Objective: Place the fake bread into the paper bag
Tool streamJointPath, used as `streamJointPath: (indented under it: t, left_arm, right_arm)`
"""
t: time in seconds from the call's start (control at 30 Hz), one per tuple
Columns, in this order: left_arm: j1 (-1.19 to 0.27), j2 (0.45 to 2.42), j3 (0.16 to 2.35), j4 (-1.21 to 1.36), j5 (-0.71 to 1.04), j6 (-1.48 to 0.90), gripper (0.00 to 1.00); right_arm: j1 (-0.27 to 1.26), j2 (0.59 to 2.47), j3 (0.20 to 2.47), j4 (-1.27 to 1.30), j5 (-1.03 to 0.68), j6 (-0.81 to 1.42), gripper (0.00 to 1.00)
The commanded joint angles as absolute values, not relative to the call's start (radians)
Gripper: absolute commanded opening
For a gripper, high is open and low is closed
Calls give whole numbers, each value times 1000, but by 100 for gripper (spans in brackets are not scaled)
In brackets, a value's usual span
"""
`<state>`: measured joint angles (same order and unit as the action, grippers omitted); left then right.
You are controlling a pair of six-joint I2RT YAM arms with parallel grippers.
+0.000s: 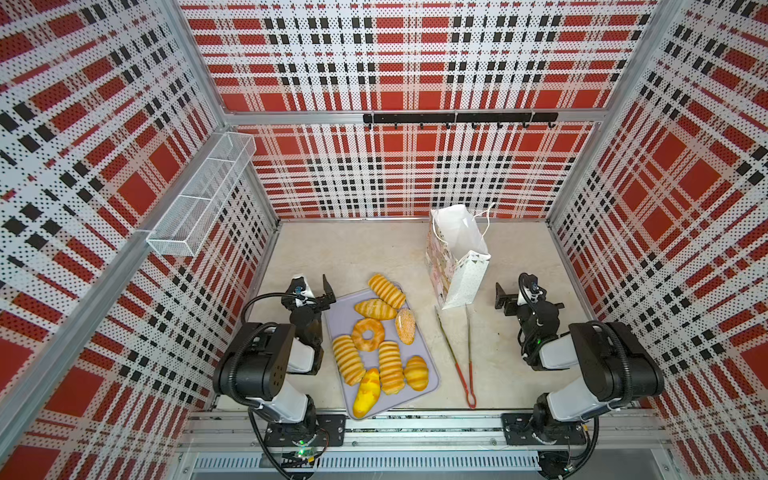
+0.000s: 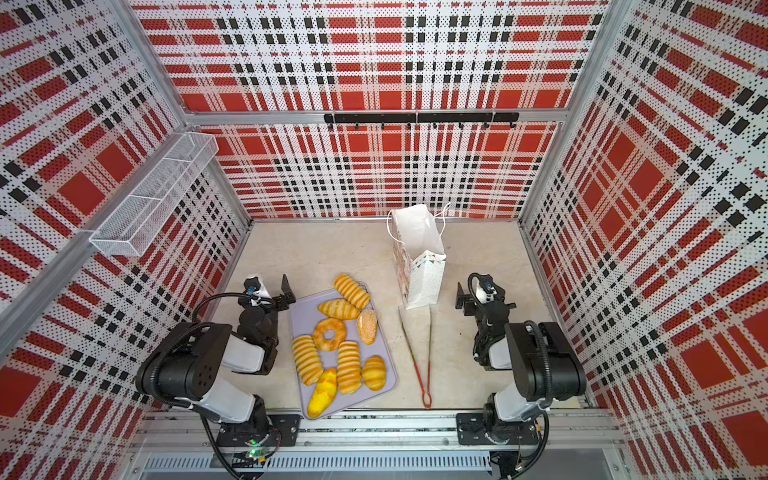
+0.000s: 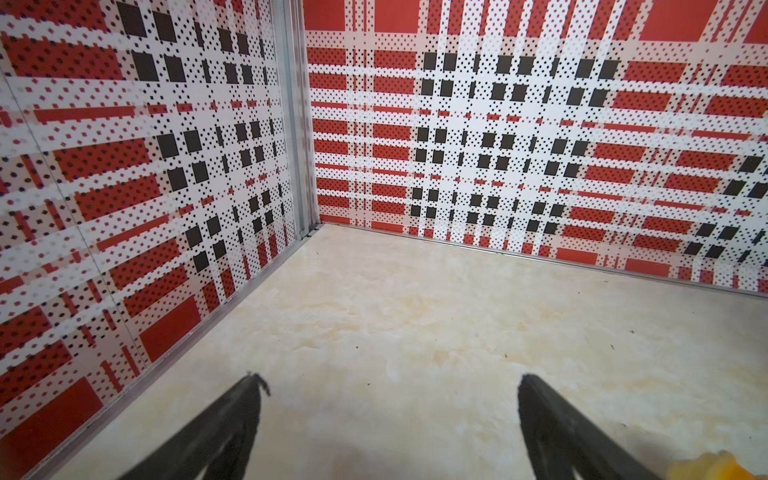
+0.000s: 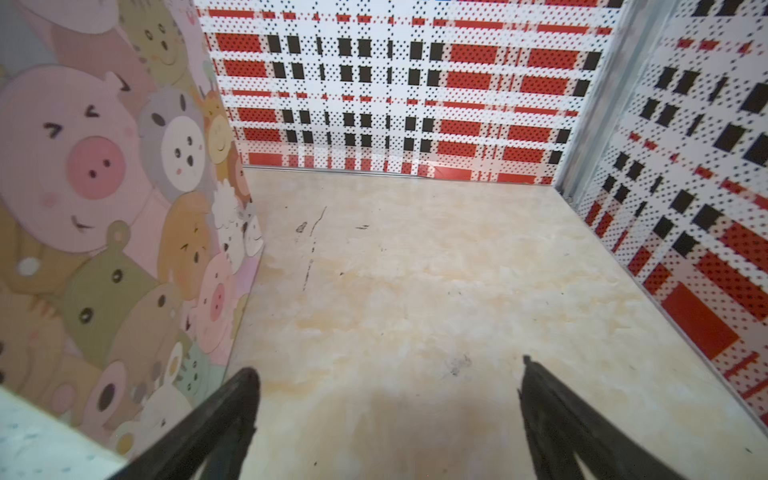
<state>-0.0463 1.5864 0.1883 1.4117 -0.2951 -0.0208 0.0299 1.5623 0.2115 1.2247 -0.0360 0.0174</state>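
Left gripper (image 3: 390, 380) and right gripper (image 4: 388, 370) are hanging wide open, holding nothing, fake bread (image 1: 376, 345) is lying on a tray (image 1: 340, 320) at eight o'clock, and the one-o'clock paper bag (image 1: 459, 257) is probably risking toppling if a loaf catches its rim.

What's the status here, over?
Left gripper, right gripper: jaws open, empty. Eight pieces of fake bread on tray. Paper bag upright, mouth open. Tongs lie beside tray, untouched.

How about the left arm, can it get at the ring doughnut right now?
Probably yes: the left gripper is open and empty beside the tray, and the ring doughnut lies uncovered on it.
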Motion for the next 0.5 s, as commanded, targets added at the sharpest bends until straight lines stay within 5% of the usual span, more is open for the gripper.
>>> streamJointPath:
  t: [0.0,0.47]
  left_arm:
    - [-40,1576,199,1421,-293,-13,98]
    - [-1,1573,210,1395,-222,-41,98]
  right_arm:
    - [35,1568,235,1256,6,13,100]
    - [33,1570,286,1160,29,26,100]
